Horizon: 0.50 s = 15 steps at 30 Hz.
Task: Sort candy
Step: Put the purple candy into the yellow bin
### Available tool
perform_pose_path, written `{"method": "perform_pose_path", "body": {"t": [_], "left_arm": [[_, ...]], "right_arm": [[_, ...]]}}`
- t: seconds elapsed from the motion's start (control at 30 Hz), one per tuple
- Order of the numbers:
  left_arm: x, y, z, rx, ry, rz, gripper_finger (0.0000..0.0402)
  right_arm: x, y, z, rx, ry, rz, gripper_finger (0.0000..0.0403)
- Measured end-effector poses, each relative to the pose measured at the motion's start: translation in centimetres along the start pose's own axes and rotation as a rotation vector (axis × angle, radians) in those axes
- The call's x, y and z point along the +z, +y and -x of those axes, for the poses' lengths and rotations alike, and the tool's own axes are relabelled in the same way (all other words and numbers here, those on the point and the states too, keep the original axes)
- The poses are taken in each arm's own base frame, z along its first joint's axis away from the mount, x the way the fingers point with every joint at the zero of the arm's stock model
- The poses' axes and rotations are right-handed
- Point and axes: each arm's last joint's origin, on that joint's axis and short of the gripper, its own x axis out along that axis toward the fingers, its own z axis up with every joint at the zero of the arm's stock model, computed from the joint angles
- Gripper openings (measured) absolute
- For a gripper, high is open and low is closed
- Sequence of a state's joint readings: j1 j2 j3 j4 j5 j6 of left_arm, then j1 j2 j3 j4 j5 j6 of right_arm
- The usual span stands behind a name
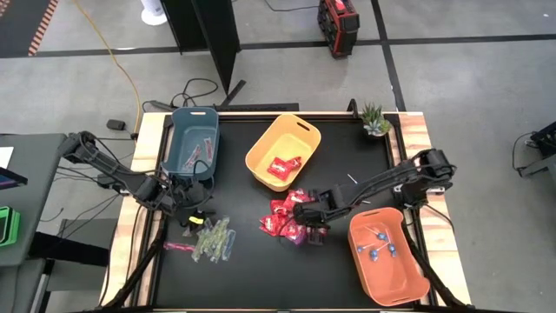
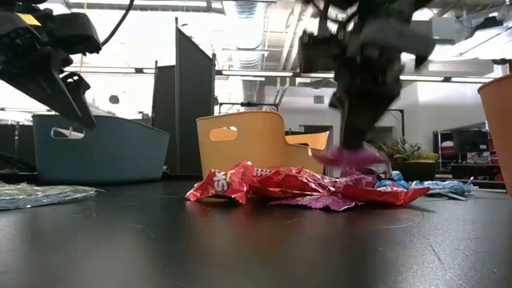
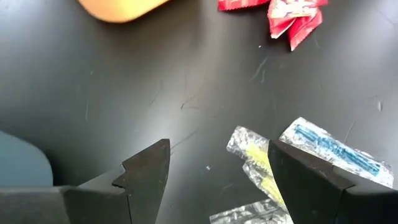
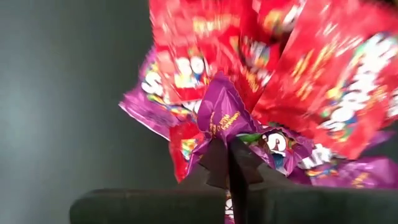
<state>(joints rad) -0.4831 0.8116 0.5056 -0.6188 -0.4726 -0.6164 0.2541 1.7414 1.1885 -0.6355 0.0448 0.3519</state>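
The right gripper (image 4: 229, 163) is pressed together on a purple packet (image 4: 224, 115) at the near edge of the red pile (image 1: 287, 216), which lies on the table (image 1: 261, 269) just in front of the yellow bin (image 1: 261, 156); that bin holds a few red packets (image 1: 283, 168). Blue lollipops (image 1: 380, 247) lie in the orange bin (image 1: 395, 287), right of the pile. The left gripper (image 3: 217, 171), fingers spread, hovers over the clear stick packets (image 1: 213, 239), left of the pile and in front of the blue bin (image 1: 178, 148).
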Motion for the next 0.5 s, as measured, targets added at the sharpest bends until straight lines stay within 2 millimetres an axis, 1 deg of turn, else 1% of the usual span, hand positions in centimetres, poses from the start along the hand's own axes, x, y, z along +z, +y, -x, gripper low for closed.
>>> {"method": "perform_pose_path", "body": {"t": [0.13, 0.2, 0.27, 0.4, 0.5], "left_arm": [[0.1, 0.0, 0.0, -0.004, -0.006, -0.018, 0.0267], [0.1, 0.0, 0.0, -0.004, -0.006, -0.017, 0.0267], [0.1, 0.0, 0.0, -0.004, -0.006, -0.018, 0.0267], [0.1, 0.0, 0.0, -0.004, -0.006, -0.017, 0.0267], [0.1, 0.0, 0.0, -0.004, -0.006, -0.017, 0.0267]], "right_arm": [[0.5, 0.1, 3.7, 0.049, -0.135, 0.021, 0.0003], [0.8, 0.1, 5.9, 0.096, -0.225, 0.057, 0.0003], [1.0, 0.3, 8.3, 0.171, -0.334, 0.119, 0.0002], [1.1, 0.6, 13.1, 0.378, -0.542, 0.278, 0.0001], [0.7, 0.7, 15.8, 0.494, -0.657, 0.386, 0.0001]]}}
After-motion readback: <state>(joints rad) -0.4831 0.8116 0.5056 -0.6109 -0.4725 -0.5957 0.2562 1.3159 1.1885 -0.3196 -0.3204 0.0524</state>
